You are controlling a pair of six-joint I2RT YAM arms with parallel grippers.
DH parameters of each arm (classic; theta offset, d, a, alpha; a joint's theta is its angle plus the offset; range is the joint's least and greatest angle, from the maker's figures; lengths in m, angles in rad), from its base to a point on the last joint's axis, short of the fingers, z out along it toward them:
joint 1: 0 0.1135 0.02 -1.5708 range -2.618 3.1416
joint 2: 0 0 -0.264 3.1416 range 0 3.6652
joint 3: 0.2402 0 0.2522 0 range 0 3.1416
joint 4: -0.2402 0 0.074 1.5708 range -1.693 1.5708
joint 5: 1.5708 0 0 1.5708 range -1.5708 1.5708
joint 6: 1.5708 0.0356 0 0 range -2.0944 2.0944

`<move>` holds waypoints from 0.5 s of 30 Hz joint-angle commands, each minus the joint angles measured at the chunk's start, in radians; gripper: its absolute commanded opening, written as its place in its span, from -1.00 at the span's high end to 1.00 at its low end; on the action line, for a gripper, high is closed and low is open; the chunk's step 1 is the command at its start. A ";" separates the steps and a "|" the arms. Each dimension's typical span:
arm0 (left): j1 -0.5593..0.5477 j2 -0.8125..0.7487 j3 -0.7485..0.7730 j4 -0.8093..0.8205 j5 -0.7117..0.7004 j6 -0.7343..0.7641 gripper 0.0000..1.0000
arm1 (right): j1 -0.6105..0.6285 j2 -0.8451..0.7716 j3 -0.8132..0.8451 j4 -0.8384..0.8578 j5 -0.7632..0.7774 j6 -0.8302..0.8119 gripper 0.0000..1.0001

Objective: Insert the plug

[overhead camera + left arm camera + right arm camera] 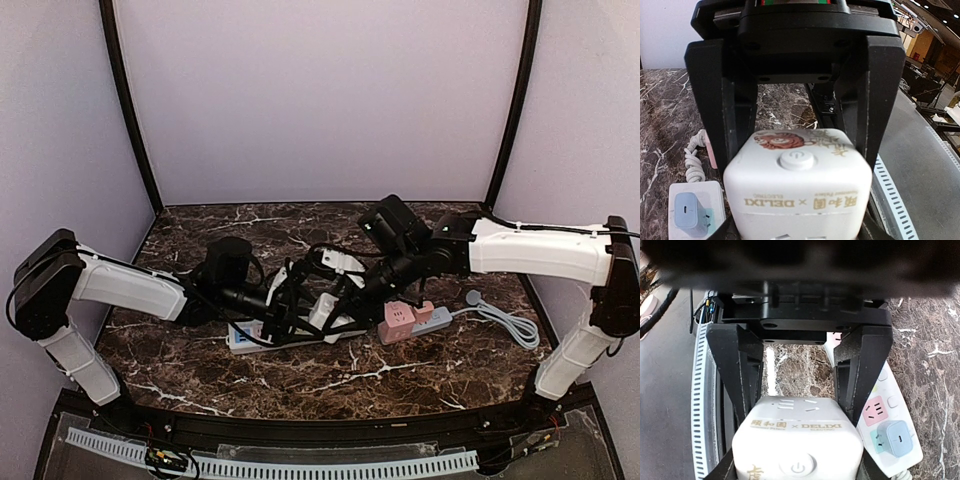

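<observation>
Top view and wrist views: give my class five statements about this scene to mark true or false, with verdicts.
1. In the left wrist view, a white cube socket sits between the fingers of the left end effector. True.
2. The cube's face carries a round power button. True.
3. The blue charger lies loose on the table. False: it is plugged into the white power strip.
4. The right end effector is open and empty. False: its fingers are closed on a white cube socket.
5. A coiled grey cord lies on the tabletop near the right arm. True.
</observation>
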 commanded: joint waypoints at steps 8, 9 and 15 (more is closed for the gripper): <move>0.007 -0.084 -0.054 0.076 -0.060 -0.019 -0.73 | 0.019 -0.019 -0.030 -0.009 0.011 -0.019 0.86; 0.007 -0.100 -0.076 0.076 -0.082 -0.019 -0.91 | 0.019 -0.028 -0.035 -0.003 0.037 -0.013 0.91; 0.007 -0.160 -0.180 0.019 -0.248 -0.014 -0.97 | 0.007 -0.124 -0.103 0.090 0.229 0.038 1.00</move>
